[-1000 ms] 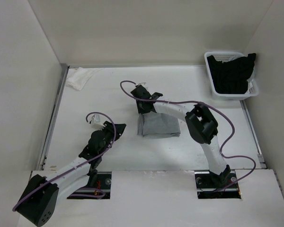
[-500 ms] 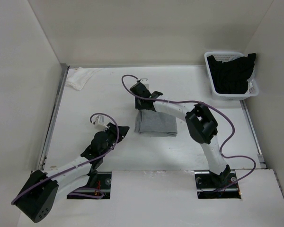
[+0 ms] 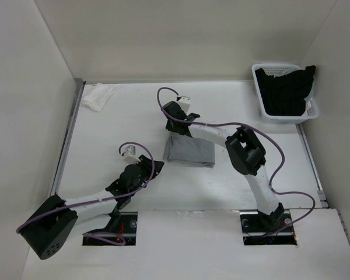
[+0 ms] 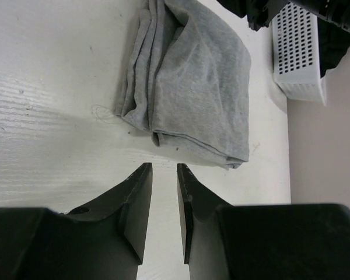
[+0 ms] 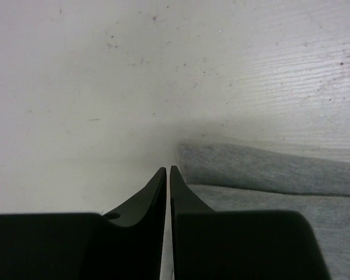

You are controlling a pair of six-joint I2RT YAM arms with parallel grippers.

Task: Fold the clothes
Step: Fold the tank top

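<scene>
Top external: folded grey top (image 3: 189, 150) mid-table. Right gripper (image 5: 167, 169) at its far edge, fingers almost closed, empty, perhaps neatening fold. Left gripper (image 4: 164, 166) half-open, empty, moving near, clear.

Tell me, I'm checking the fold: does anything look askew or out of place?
The grey tank top lies folded, though its layered edges sit uneven. A white cloth lies crumpled in the far left corner, and the black garment hangs over the basket rim.

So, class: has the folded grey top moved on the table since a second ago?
Yes. The grey top has slid slightly left, away from the white basket.
</scene>
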